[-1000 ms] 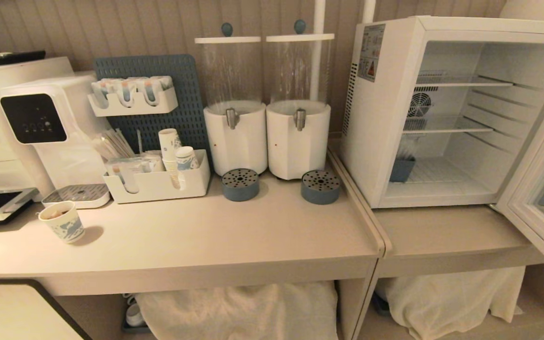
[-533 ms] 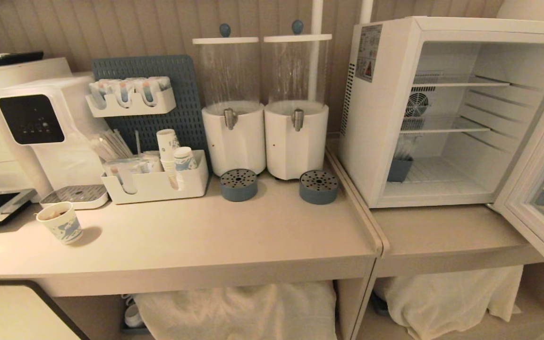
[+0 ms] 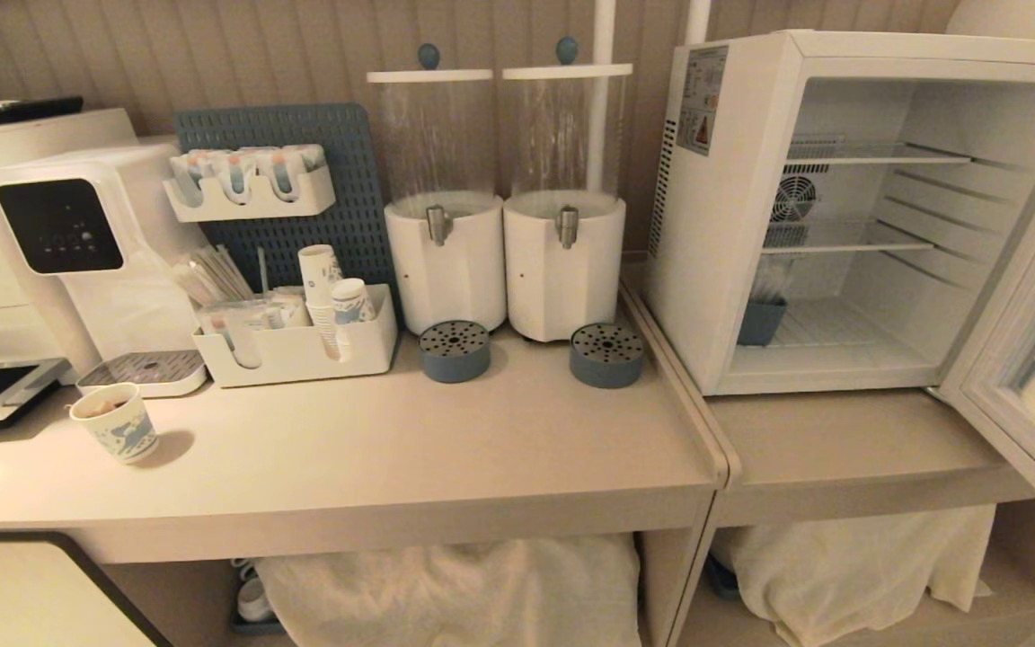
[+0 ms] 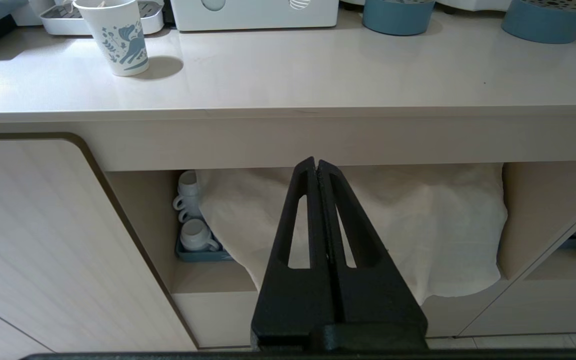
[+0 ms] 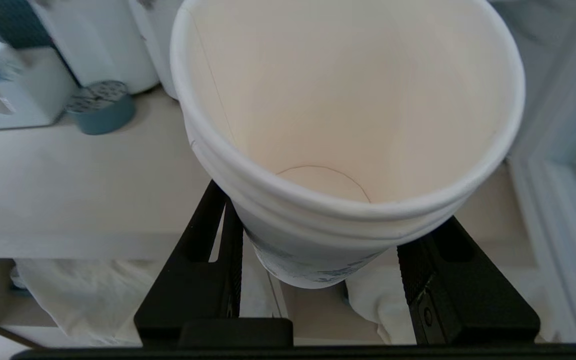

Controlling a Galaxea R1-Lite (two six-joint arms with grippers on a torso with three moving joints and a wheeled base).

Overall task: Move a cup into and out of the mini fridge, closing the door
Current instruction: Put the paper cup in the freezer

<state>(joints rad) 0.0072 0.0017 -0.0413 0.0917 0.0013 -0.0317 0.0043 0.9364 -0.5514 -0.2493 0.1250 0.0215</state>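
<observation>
Paper cup point(image 5: 348, 125) sits clamped in R gripper point(image 5: 318, 280) jaws, out of head frame; keep upright, clear door point(image 3: 1034, 296), aim fridge point(image 3: 733, 225) bottom shelf. L gripper point(image 4: 318, 170) jaws clenched, empty.

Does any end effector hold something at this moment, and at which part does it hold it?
The right end effector holds the cup, clamped on opposite sides of its lower body, well below the rim. The left end effector is shut on nothing.

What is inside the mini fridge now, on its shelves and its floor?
The mini fridge holds two bare wire shelves, a fan grille and a small blue-grey container at the floor's back left. The container's contents cannot be seen.
</observation>
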